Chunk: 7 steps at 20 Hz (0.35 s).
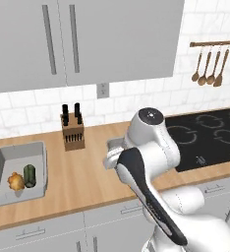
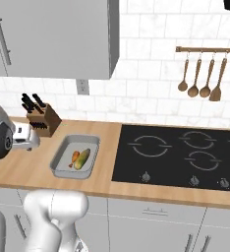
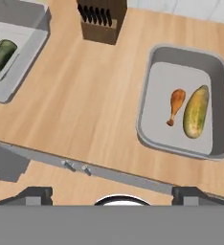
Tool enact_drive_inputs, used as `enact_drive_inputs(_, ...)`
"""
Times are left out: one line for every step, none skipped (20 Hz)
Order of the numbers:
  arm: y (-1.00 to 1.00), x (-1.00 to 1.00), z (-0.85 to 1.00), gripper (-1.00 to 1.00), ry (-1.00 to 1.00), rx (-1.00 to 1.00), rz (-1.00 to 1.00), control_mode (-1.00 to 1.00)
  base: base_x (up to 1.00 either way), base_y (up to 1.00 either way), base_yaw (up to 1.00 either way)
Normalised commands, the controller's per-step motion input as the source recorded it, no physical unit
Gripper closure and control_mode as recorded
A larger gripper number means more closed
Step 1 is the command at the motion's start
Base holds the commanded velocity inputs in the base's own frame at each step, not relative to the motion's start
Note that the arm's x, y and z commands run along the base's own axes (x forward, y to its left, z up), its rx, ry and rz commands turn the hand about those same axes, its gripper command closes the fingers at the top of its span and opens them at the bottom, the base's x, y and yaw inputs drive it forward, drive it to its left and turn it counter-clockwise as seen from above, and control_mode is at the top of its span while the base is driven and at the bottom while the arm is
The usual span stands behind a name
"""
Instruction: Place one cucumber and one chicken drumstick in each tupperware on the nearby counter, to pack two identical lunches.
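Fingers [image 3: 112,194] stand wide apart and hold nothing, hovering above the wooden table [image 3: 90,105] and looking down on it. At 2 o'clock in the hand view a grey box [image 3: 154,72] holds one drumstick [image 3: 175,105] and one cucumber [image 3: 196,111] side by side. At 10 o'clock a second box [image 3: 23,62] holds a dark cucumber [image 3: 0,58]; the left base view shows a drumstick [image 1: 15,182] beside it. A knife block [image 3: 100,21] stands between the boxes at 12 o'clock. The arm [image 1: 146,162] is folded, elbow raised.
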Motion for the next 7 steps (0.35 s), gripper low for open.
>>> enact_drive_inputs(0.19, -0.88, 0.15, -1.0, -0.07, 0.01, 0.12, -1.0, 0.0, 0.0, 0.0)
enact_drive_inputs(0.13, -0.81, 0.09, -1.0, -0.05, 0.0, 0.1, -1.0, 0.0, 0.0, 0.0)
enact_drive_inputs(0.09, -0.78, 0.04, -1.0, -0.05, 0.0, 0.09, -1.0, 0.0, 0.0, 0.0)
enact_drive_inputs(0.13, -0.74, 0.04, -1.0, -0.08, 0.0, 0.09, -1.0, 0.0, 0.0, 0.0)
enact_drive_inputs(0.14, -0.61, 0.01, -1.0, -0.09, 0.0, 0.09, -1.0, 0.0, 0.0, 0.0)
enact_drive_inputs(0.13, -0.55, 0.0, -1.0, -0.06, 0.0, 0.08, -1.0, 0.0, 0.0, 0.0)
enact_drive_inputs(0.1, -0.48, 0.0, -1.0, -0.02, 0.0, 0.05, -1.0, 0.0, 0.0, 0.0)
